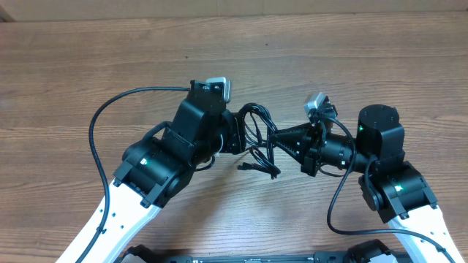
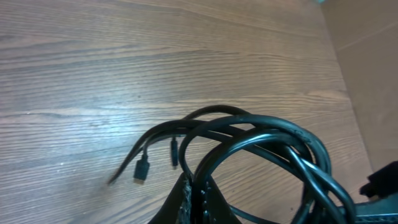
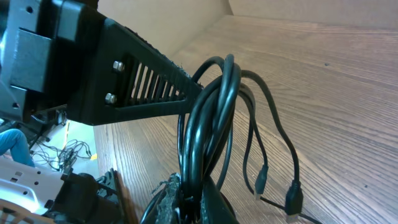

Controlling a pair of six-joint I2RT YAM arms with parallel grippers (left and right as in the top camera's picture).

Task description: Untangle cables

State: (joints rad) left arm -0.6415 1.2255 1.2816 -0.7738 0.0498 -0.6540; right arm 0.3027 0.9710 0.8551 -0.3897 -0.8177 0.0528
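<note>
Between the two arms, near the middle of the tabletop (image 1: 307, 44), both sets of jaws are pinched narrow on the same knot of cables (image 1: 256, 126). The left jaws come at it from the left and the right jaws from the right, tips facing each other with only the bundle between them. From the right wrist, the strands rise out of the right jaws as a tight upright sheaf. The ribbed black tip of the left jaws meets that sheaf near its top, so the two grips sit close together on one stack of loops. Outward from there, in the overhead view, the loops fan toward the far side of the tabletop. Two loose tails drop toward the near side and end in small plugs (image 3: 293, 200) that are clear of either grip; whether they touch the wood I cannot tell. The bundle's long axis thus runs across the line joining the jaws, roughly far to near. Neither arm is nearer, since both hold it. I judge the coming move turns on the left jaws opening and closing again on the bundle. With the grips this close, the loops may simply tighten unless one side slackens.
</note>
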